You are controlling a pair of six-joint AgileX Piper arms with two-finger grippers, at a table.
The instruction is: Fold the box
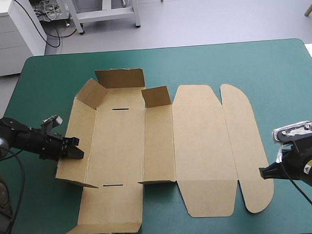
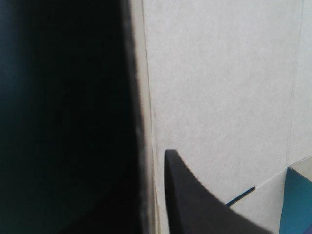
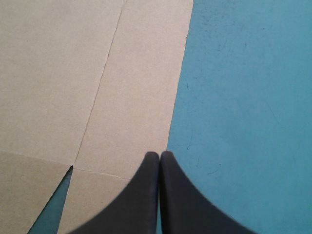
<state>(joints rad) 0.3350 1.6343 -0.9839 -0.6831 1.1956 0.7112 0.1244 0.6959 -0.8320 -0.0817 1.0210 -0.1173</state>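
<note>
Now my left gripper point(image 1: 74, 149) pinches the brown box point(image 1: 198, 141) by its outer wall; my right gripper point(image 3: 159, 155), pressed together, sits beside the lid. Lifting one-handed could drag the sheet.

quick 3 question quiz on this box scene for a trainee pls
1. True or false: every flap of the box lies flat on the teal-green cover.
2. Fill in: the right gripper, at the box's right edge, has its fingers ____, with nothing between them.
3. Which gripper holds the box's left panel? A) the left gripper B) the right gripper C) neither

Key: 1 false, the flaps at the far left corner stand raised. 2 shut. 3 A.
</note>
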